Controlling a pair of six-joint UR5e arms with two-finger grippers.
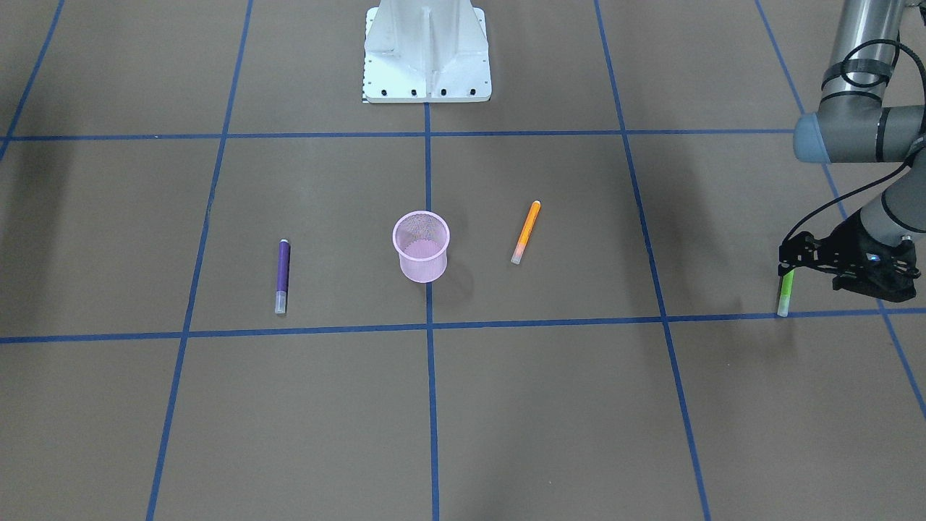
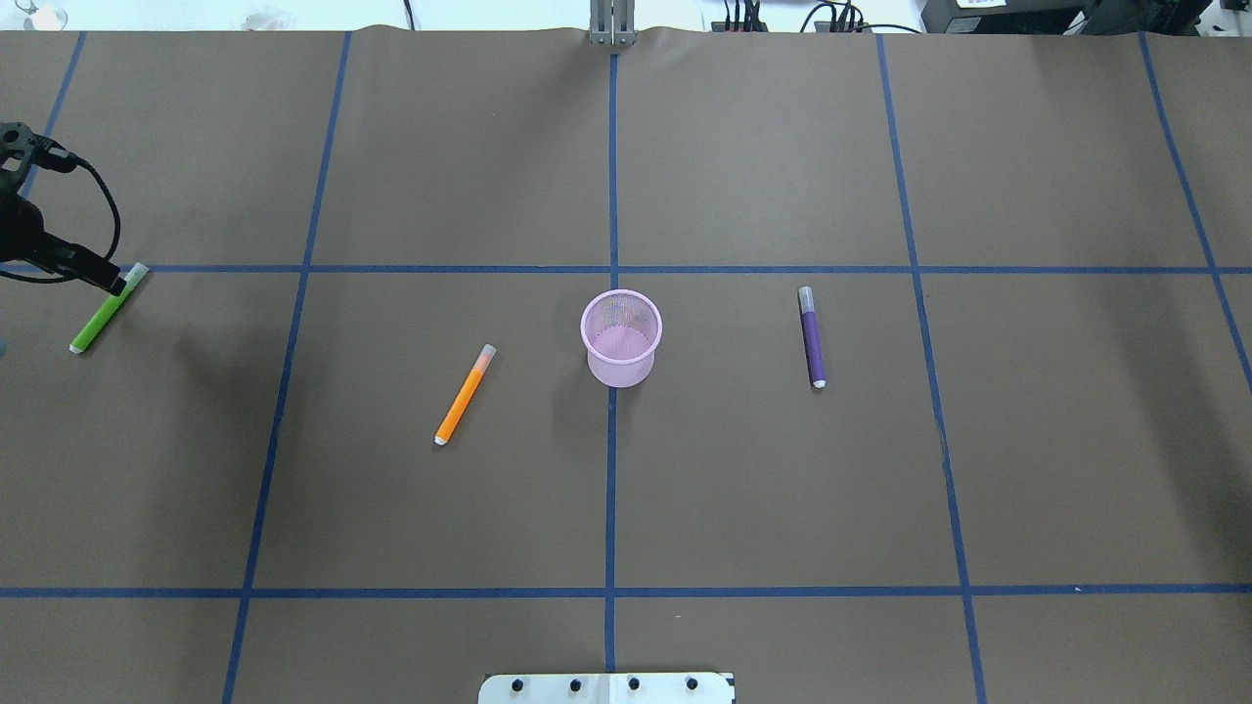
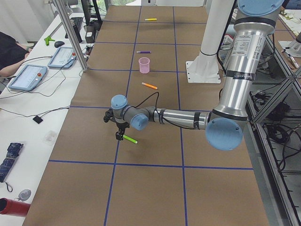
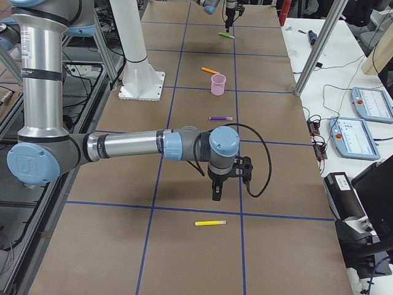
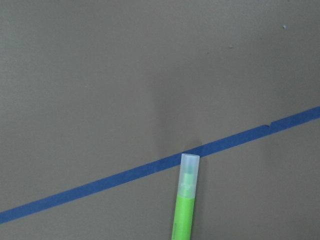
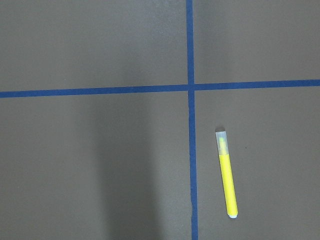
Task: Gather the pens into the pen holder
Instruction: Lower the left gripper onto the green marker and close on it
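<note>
Nothing collected yet: the holder [image 2: 622,337] stands empty at centre, with the purple pen [image 2: 812,337] and orange pen [image 2: 465,395] lying loose on either side, apart from it. The left gripper [image 1: 787,272] is at the green pen [image 2: 96,325] far out on the robot's left, cap on a tape line [image 5: 100,187], but I can't tell if it has closed on it. The right gripper [image 4: 216,193] hangs near the flat-lying yellow pen [image 6: 227,172], open, so all four pens look left to do.

table [image 2: 763,489]: brown, blue tape lines
green pen [image 2: 98,323]: at left gripper's jaws, can't tell if gripped
yellow pen [image 4: 210,222]: near right gripper [image 4: 216,196] jaws
pen holder [image 2: 621,367], orange pen [image 2: 465,394], purple pen [image 2: 812,342]: well apart from both
</note>
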